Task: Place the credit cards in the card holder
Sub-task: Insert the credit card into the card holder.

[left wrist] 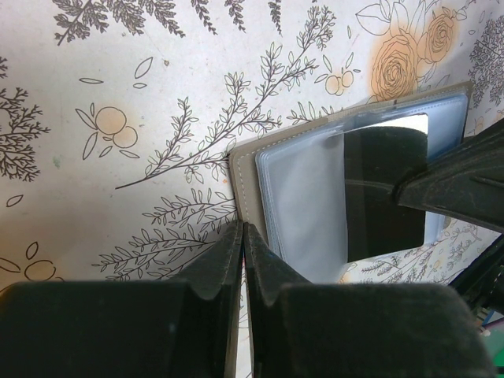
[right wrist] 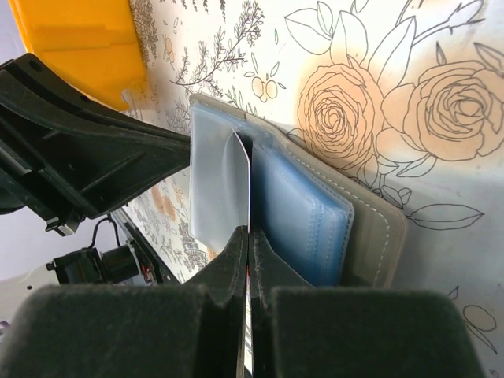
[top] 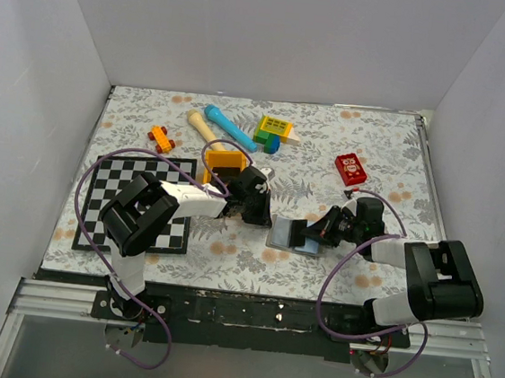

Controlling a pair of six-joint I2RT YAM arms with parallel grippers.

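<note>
The card holder [top: 286, 233] lies open on the flowered table, grey cover [left wrist: 246, 169] outside and pale blue pockets [right wrist: 303, 213] inside. My left gripper [left wrist: 242, 230] is shut, its tips pinching the left edge of the grey cover. My right gripper [right wrist: 249, 234] is shut on a thin credit card [right wrist: 249, 181] seen edge-on, its far end standing between two clear pocket leaves. In the left wrist view the same black card [left wrist: 382, 205] lies partly under a clear leaf, with the right gripper's dark fingers [left wrist: 457, 189] on it. In the top view the two grippers [top: 265, 219] [top: 322, 236] face each other across the wallet.
An orange tray [top: 226, 162] stands just behind the left gripper. A red block [top: 351, 169] lies to the back right, and a chessboard mat [top: 138, 200] at the left. Toys, among them a blue stick [top: 230, 128] and a green-yellow block [top: 274, 130], sit near the back wall.
</note>
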